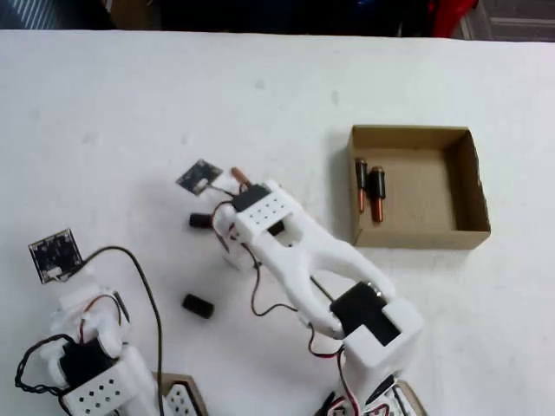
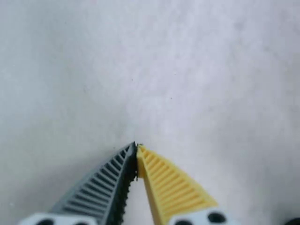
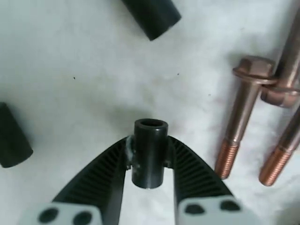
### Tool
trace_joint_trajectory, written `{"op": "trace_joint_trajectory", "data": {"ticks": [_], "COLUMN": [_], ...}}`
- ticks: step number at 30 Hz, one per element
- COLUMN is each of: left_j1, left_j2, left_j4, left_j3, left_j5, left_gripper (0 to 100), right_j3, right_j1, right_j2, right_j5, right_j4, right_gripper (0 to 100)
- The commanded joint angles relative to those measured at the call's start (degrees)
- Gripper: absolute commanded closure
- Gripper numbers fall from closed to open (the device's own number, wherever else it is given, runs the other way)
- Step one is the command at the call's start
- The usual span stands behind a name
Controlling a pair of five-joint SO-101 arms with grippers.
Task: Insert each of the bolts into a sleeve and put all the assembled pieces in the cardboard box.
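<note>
My right gripper (image 3: 149, 157) is shut on a short black sleeve (image 3: 150, 149), held upright just above the white table. Close beside it lie three copper bolts, one (image 3: 243, 119) nearest and two more (image 3: 283, 56) (image 3: 277, 159) at the frame's edge. Two loose sleeves (image 3: 152, 16) (image 3: 11, 136) lie near. In the high view the right arm (image 1: 286, 243) stretches to the table's middle, with a bolt (image 1: 240, 178) and sleeves (image 1: 201, 220) (image 1: 198, 305) around it. The cardboard box (image 1: 408, 132) holds two assembled pieces (image 1: 362, 184) (image 1: 376, 194). My left gripper (image 2: 136, 151) is shut on nothing over bare table.
The left arm (image 1: 87, 347) sits folded at the near left corner, its cable looping toward the middle. The box stands to the right of the right arm's wrist. Open white table stretches across the far side and the left.
</note>
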Motion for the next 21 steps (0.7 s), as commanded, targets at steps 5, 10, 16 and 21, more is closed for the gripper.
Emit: {"op": "trace_joint_trajectory", "data": {"ticks": [5,10,16,21], "left_j1": [-0.7,-0.7,-0.7,-0.7], "left_j2": [-0.5,-0.5,-0.5,-0.5], "left_j4": [0.8,0.8,0.8,0.8], "left_j3": [-0.2,-0.2,-0.2,-0.2], "left_j5": [-0.5,-0.5,-0.5,-0.5], "left_gripper": [98,98,98,98], "right_j3": [-2.9,-5.1,-5.5,-5.5], "right_j1": [-0.2,-0.9,-0.9,-0.8], "right_j2": [3.9,7.7,7.9,8.0], "right_j5": [0.2,1.8,1.9,1.7], "right_j4": [0.4,0.7,0.8,0.8], "right_gripper": [95.1,88.9,89.3,89.5]}}
